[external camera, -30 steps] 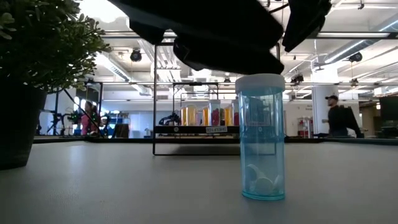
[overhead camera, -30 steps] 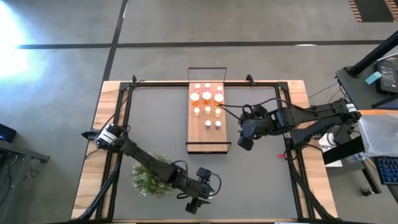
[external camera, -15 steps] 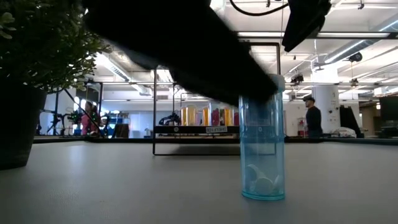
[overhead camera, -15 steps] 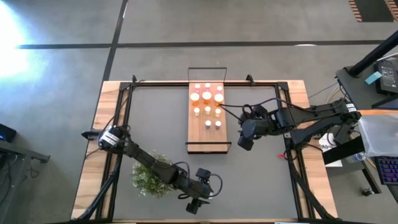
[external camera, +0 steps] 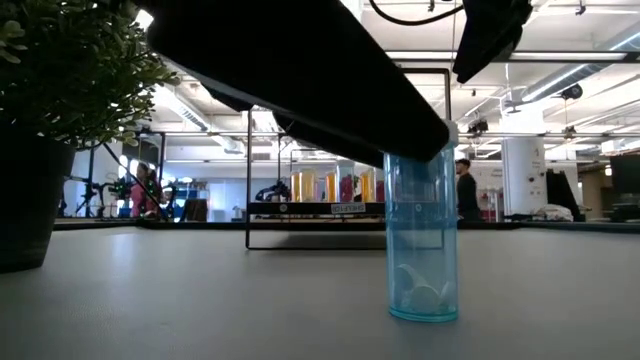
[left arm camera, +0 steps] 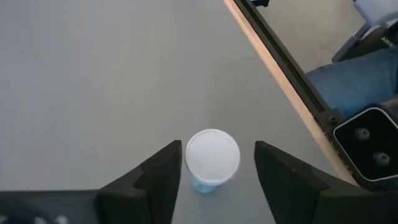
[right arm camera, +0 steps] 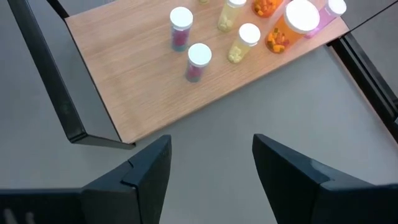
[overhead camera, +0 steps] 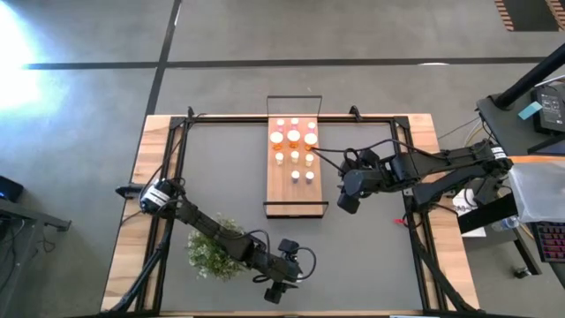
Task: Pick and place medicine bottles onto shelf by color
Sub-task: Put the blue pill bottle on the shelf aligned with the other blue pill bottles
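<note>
Nearest, the left tool hangs with fingers apart astride a clear blue white-capped bottle standing ungrasped on the grey desk. Farther, the right tool waits open beside the light wooden shelf, which already holds about ten bottles.

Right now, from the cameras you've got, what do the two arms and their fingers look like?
Both arms are dark, jointed and slim, with black cables looping off them. The left gripper and the right gripper each end in two dark, wedge-shaped fingers with flat inner faces. A white round label marks the left arm near its base. No other markings are legible.
</note>
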Action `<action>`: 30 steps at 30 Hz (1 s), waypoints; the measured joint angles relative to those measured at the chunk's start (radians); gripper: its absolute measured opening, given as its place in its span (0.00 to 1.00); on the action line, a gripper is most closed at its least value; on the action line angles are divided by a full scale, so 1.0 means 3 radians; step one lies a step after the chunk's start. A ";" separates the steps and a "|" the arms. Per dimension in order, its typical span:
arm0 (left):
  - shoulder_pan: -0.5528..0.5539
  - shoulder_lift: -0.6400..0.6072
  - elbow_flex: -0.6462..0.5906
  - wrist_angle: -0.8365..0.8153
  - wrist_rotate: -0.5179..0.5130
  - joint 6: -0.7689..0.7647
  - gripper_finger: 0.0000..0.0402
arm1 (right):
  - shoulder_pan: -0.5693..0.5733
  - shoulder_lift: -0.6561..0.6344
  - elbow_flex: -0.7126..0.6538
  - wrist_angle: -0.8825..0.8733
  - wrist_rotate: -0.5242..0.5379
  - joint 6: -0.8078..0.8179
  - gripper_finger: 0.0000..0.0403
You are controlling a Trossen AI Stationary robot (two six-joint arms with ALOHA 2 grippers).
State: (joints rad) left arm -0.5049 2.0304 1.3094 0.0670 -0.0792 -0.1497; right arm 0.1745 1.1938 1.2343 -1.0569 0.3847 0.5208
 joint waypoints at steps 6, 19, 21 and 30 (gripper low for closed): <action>0.0003 0.0000 0.0000 0.0001 0.0000 0.0000 0.33 | 0.0000 0.0000 0.0000 0.0000 0.0000 0.0000 0.54; 0.0003 -0.0107 0.0074 0.0063 0.0001 -0.0001 0.26 | 0.0000 0.0000 0.0000 0.0001 0.0000 0.0000 0.54; 0.0003 -0.0224 0.0108 0.0010 0.0003 -0.0002 0.26 | -0.0001 0.0000 0.0000 0.0000 0.0000 0.0000 0.54; 0.0022 -0.1300 0.0084 -0.0660 -0.0483 0.0031 0.26 | 0.0000 0.0000 0.0000 0.0003 0.0000 0.0000 0.54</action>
State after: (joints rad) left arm -0.4982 1.6403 1.3346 -0.1310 -0.2241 -0.1405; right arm 0.1744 1.1938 1.2343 -1.0561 0.3847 0.5207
